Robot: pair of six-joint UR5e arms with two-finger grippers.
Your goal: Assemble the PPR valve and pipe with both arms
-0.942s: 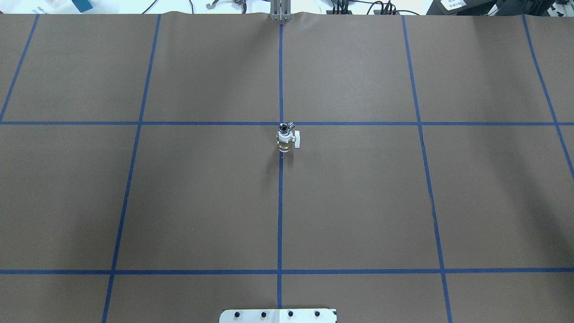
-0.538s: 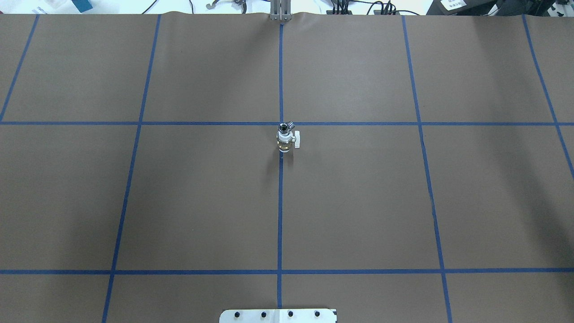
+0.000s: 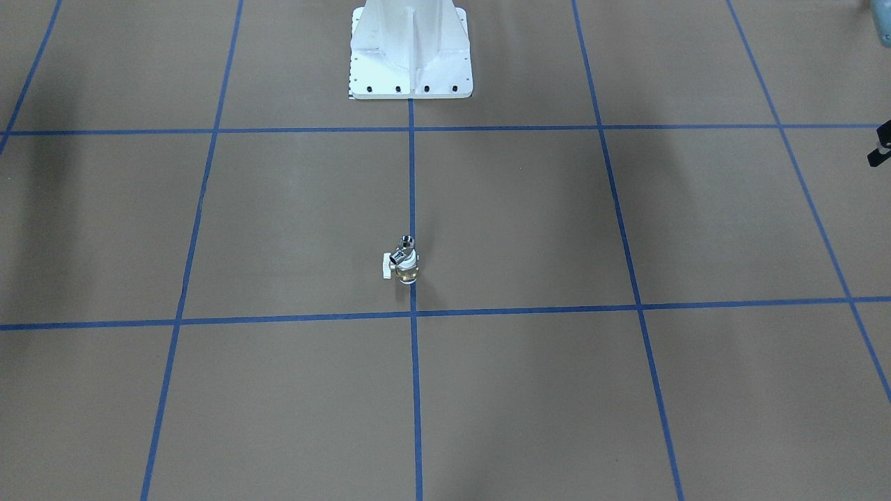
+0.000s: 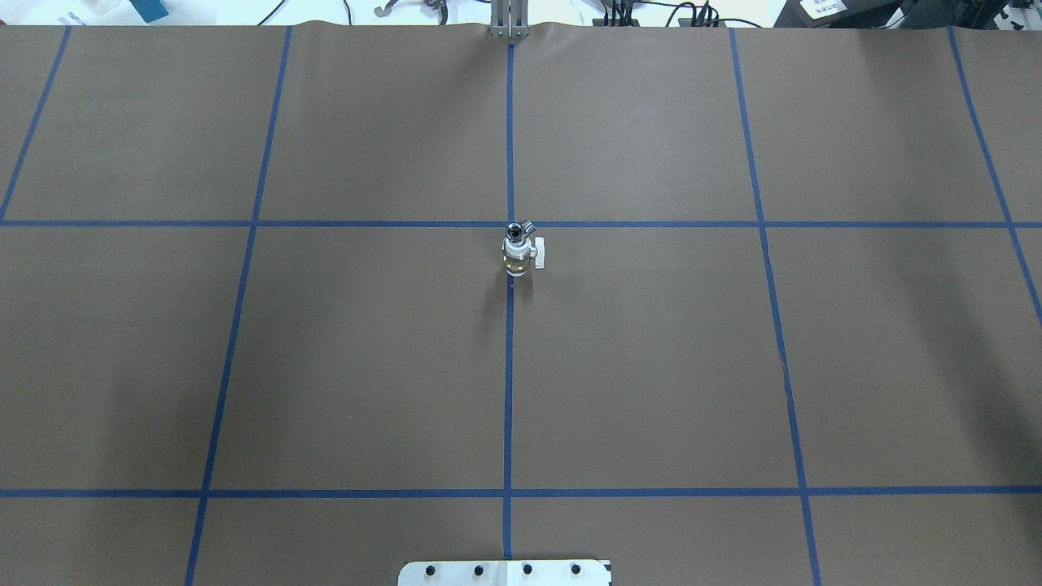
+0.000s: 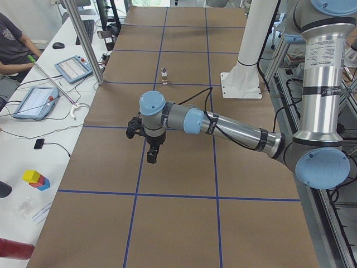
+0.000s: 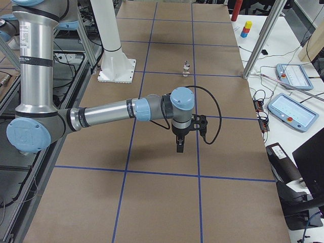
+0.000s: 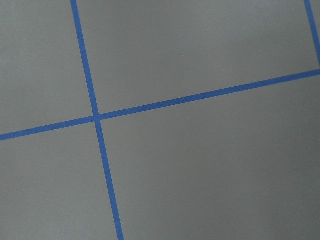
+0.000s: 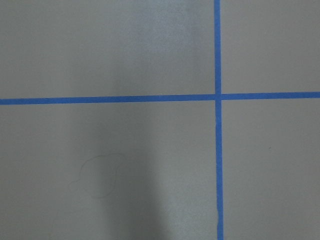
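Note:
The PPR valve (image 4: pixel 515 259) stands upright on the brown table at the crossing of the blue tape lines, its white handle pointing sideways. The silver pipe (image 4: pixel 516 230) sits on the valve's top end, also seen from the front (image 3: pixel 403 248). Both arms hang well away from it, out toward the table's ends. The left gripper (image 5: pixel 150 156) shows in the exterior left view, pointing down above the table. The right gripper (image 6: pixel 178 148) shows in the exterior right view in the same pose. I cannot tell whether either is open or shut. Both wrist views show only bare table and tape.
The white pedestal base (image 3: pixel 411 56) stands at the robot's side of the table. Benches beyond the far edge carry tablets (image 5: pixel 72 68), cables and coloured blocks (image 5: pixel 35 179). A seated person (image 5: pixel 12 42) is at the bench. Aluminium posts (image 6: pixel 264 38) rise at the far edge.

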